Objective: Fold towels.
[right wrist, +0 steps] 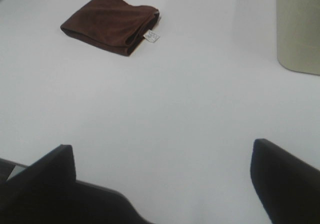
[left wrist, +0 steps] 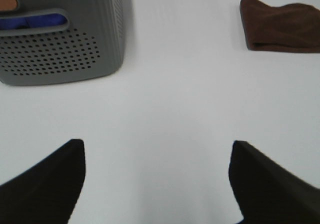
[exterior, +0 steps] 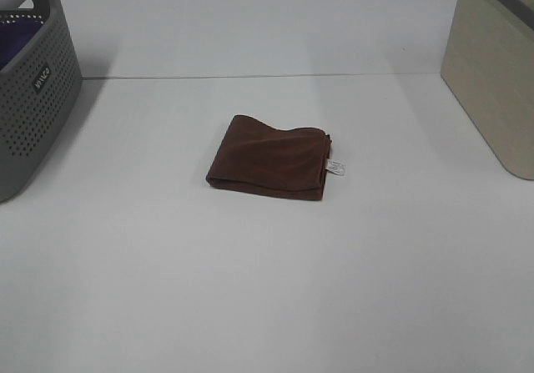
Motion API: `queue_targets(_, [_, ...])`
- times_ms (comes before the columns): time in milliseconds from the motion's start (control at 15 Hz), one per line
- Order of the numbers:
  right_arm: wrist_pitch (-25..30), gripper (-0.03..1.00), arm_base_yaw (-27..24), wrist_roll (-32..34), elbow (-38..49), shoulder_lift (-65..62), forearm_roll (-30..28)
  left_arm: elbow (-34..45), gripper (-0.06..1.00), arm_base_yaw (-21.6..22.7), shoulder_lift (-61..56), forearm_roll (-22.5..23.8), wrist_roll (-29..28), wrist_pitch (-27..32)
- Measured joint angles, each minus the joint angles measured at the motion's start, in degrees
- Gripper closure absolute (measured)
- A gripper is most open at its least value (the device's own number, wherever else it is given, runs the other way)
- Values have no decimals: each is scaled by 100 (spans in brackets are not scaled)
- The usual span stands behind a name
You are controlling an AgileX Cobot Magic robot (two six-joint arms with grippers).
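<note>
A brown towel (exterior: 270, 158) lies folded into a small rectangle in the middle of the white table, with a white label (exterior: 336, 168) sticking out on its right side. It also shows in the left wrist view (left wrist: 280, 25) and in the right wrist view (right wrist: 110, 21). Neither gripper appears in the exterior high view. My left gripper (left wrist: 157, 176) is open and empty over bare table, well short of the towel. My right gripper (right wrist: 165, 184) is open and empty, also well back from the towel.
A grey perforated basket (exterior: 33, 89) stands at the far left with purple cloth inside; it also shows in the left wrist view (left wrist: 60, 48). A beige bin (exterior: 494, 77) stands at the far right, also in the right wrist view (right wrist: 299, 28).
</note>
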Motion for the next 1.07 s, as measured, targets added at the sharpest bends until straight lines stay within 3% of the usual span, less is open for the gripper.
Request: queue_targets(1067, [6,8,0,0,29,-309,178,0,19,11,-332,-6,0,0])
